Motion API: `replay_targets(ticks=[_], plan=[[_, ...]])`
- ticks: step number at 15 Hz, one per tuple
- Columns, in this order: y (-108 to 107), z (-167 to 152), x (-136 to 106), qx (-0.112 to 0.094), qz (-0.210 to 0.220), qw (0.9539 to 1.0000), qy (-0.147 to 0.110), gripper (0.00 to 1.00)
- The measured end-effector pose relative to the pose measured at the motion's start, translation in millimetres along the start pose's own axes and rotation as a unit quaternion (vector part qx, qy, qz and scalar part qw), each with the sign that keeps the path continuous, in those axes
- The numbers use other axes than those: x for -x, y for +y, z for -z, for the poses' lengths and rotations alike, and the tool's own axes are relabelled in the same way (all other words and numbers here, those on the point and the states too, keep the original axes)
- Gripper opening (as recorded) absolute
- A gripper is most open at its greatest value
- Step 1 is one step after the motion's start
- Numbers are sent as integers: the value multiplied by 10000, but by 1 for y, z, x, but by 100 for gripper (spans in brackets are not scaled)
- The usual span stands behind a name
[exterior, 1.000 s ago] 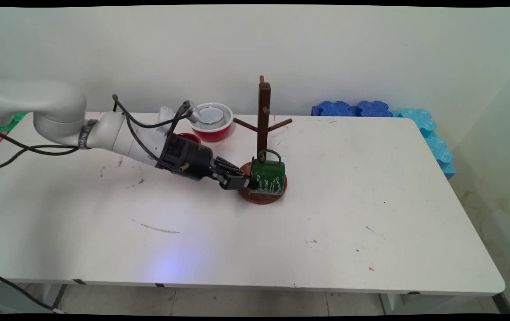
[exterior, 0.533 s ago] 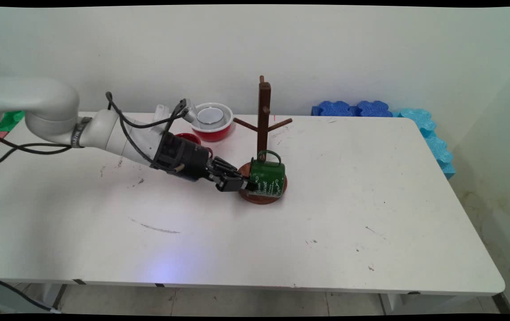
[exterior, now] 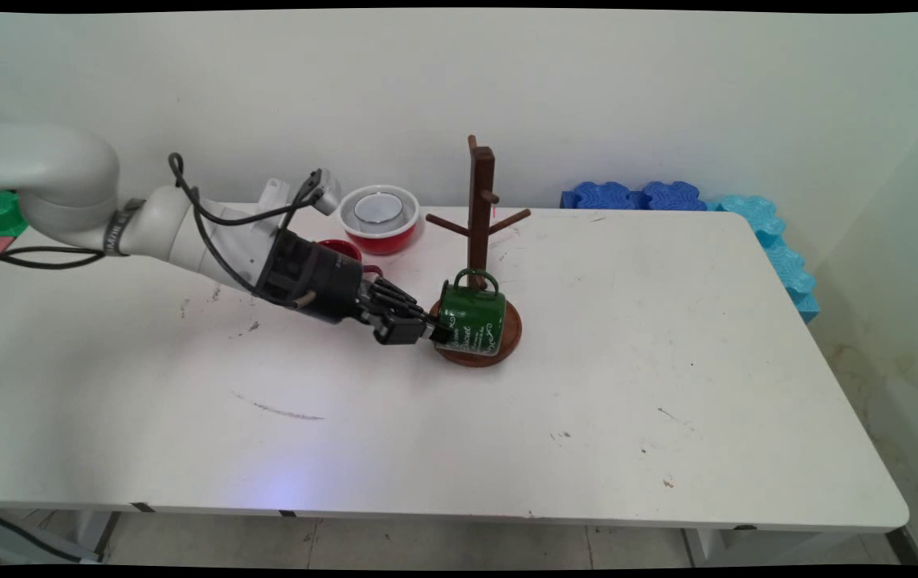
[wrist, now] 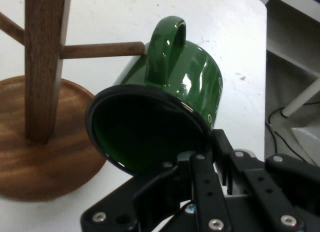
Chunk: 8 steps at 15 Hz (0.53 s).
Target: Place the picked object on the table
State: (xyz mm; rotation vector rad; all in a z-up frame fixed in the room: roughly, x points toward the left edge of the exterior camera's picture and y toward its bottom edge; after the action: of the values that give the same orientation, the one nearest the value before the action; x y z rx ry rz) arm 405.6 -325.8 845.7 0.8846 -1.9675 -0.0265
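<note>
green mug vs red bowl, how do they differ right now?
The green mug is tipped on its side, gripped at the rim by the gripper; the red bowl stands upright, untouched. The mug lies over the wooden mug tree base; the bowl sits farther back on the table. The mug has a handle; none shows on the bowl.

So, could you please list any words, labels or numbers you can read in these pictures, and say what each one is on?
White script on the side of the green mug: too small and blurred to read.
Dark lettering on a band round the arm: too small to read.
The wooden mug stand, the red bowl and the table show no writing.
The claw shows none either.
</note>
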Motion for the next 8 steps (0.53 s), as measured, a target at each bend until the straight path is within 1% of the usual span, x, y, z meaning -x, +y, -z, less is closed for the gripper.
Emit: replay_targets(ticks=[8], plan=[[12, 26, 0, 42, -217, 9996, -197, 0]])
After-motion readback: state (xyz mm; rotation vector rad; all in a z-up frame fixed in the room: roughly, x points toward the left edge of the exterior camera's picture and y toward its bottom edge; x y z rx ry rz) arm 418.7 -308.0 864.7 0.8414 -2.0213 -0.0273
